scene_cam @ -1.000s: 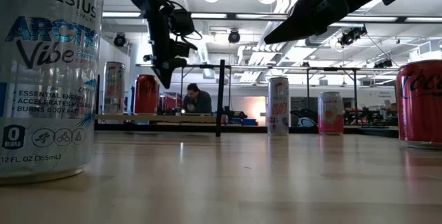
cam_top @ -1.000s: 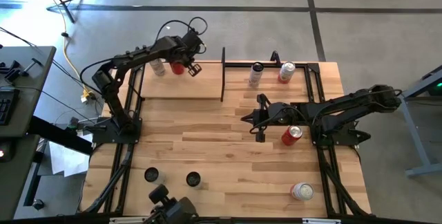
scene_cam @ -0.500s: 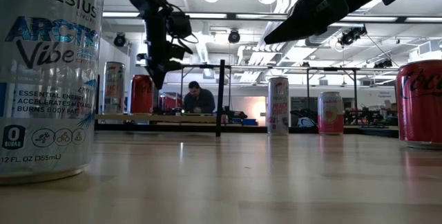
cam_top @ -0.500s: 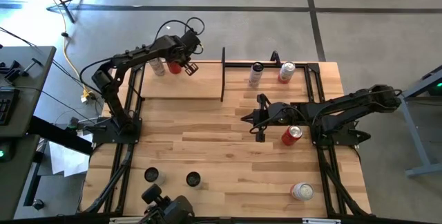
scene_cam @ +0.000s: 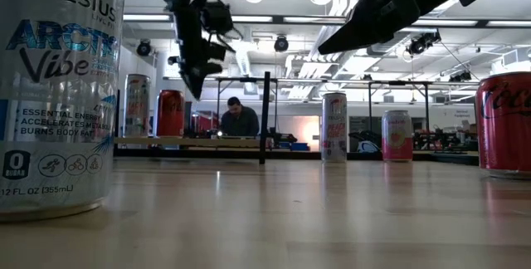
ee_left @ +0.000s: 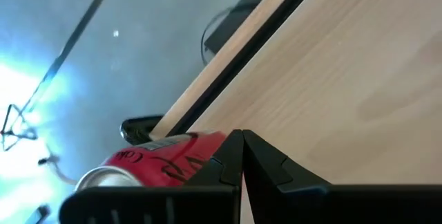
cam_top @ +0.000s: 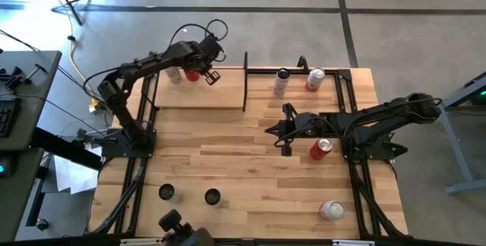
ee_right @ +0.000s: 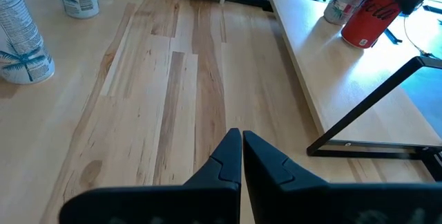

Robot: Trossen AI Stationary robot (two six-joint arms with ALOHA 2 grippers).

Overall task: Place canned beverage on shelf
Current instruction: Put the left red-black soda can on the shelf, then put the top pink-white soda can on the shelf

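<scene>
The left gripper (cam_top: 212,75) is seen above the far part of the shelf (cam_top: 199,98), with its two fingers pressed together and nothing held between them. In the low view it (scene_cam: 197,85) hangs in the air, clearly higher than the board. Just beside it, on the side toward the left arm's base, a red can (cam_top: 194,73) stands upright on the shelf, and it is not touched by the fingers. In the left wrist view the same red can (ee_left: 148,160) is seen close behind the closed fingertips. A white can (cam_top: 174,74) stands a little further to the same side, also on the shelf.

The right gripper (cam_top: 285,149) is held over the middle of the table (cam_top: 250,166), and its fingers are closed too, with nothing between them. Near it, toward the right arm's base, a second red can (cam_top: 320,148) is standing upright on the table. Beyond the gripper, at the far edge, a slim silver can (cam_top: 281,81) and a pink can (cam_top: 314,79) are standing. In the low view, a person (scene_cam: 239,120) is seen sitting in the room behind the table.
</scene>
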